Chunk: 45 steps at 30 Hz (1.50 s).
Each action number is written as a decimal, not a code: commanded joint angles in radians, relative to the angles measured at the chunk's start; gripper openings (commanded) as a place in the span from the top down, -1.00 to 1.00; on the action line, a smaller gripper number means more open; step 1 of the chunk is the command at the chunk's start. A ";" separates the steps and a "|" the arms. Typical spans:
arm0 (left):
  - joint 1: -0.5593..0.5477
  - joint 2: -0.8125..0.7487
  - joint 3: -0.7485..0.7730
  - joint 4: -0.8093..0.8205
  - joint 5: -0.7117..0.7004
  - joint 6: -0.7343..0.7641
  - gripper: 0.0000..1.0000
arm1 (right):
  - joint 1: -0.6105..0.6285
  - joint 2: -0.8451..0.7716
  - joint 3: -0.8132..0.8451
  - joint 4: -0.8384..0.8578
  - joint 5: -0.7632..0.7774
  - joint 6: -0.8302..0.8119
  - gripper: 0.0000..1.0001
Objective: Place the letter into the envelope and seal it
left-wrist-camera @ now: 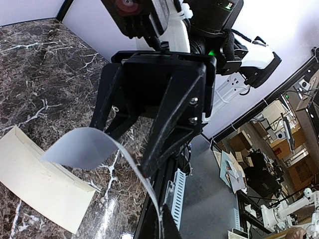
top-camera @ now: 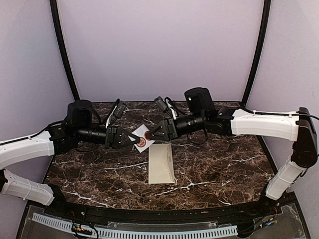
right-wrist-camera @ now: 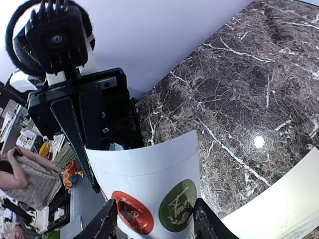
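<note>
The cream envelope lies flat on the marble table, just in front of and below both grippers; it also shows in the wrist views as the envelope and the envelope. The letter is not visible. Above the table a white sticker strip hangs between the grippers. My left gripper is shut on one end of the strip, which curls down into its jaws. My right gripper stands open, and the strip, with a red and a green round sticker, lies between its spread fingers.
The dark marble table ends at a black rim near the arm bases. Purple walls close in the back and sides. The two arms face each other nose to nose over the table's middle, a little behind the envelope.
</note>
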 commanded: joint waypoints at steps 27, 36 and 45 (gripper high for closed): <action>0.006 0.122 0.191 0.017 0.141 0.152 1.00 | 0.116 -0.196 -0.045 0.061 0.298 -0.042 0.26; 0.006 0.097 0.134 0.105 0.204 0.113 1.00 | 0.119 -0.177 -0.043 0.074 0.272 -0.037 0.30; 0.006 0.089 0.126 0.131 0.221 0.107 1.00 | 0.118 -0.175 -0.056 0.107 0.191 -0.029 0.31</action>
